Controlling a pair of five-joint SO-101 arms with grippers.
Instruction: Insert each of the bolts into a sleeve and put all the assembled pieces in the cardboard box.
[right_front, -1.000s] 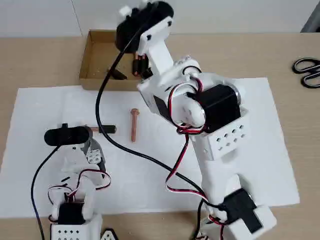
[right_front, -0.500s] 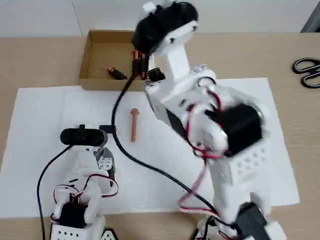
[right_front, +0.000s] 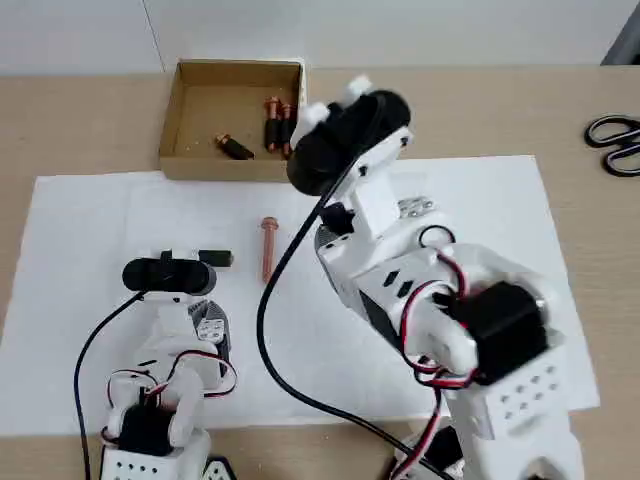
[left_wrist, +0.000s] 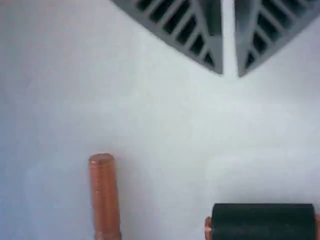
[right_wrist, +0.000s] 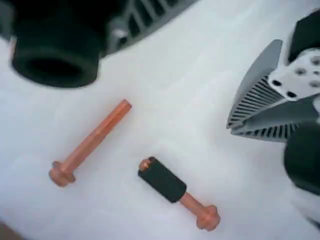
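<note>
My left hand (left_wrist: 230, 74) hangs low over the white paper (right_front: 100, 220). Its fingers (left_wrist: 200, 40) are closed to a thin slit and there is nothing between them. The piece that matters to it is the sleeved bolt (right_wrist: 165, 181). It lies flat on the paper just beyond those fingertips and a little to the side away from my right arm (right_front: 430, 300), near the hand but apart from it. Its long axis runs across the line my left hand points along, and the end where the bolt tip peeps out of the sleeve faces toward my right arm. The slit between my fingers stands square to that axis. As I judge it, they would close along the sleeve and not across it, so the hand would have to open wide and turn at the wrist before coming down. The bare bolt (right_front: 268, 252) lies farther out on the other side, between my two arms. It is at a right angle to the sleeved one, with its head at the far end from my left hand. The left hand is nearer to both pieces. My right hand (right_wrist: 142, 17) hangs higher over the paper, looking down on the two bolts from well apart, and I cannot tell whether it is open or closed. The box (right_front: 225, 168) sits on the surface (right_front: 90, 120) past the paper's far edge, well beyond my left hand and closer to my right. Three finished pieces (right_front: 278, 122) already lie in it.
</note>
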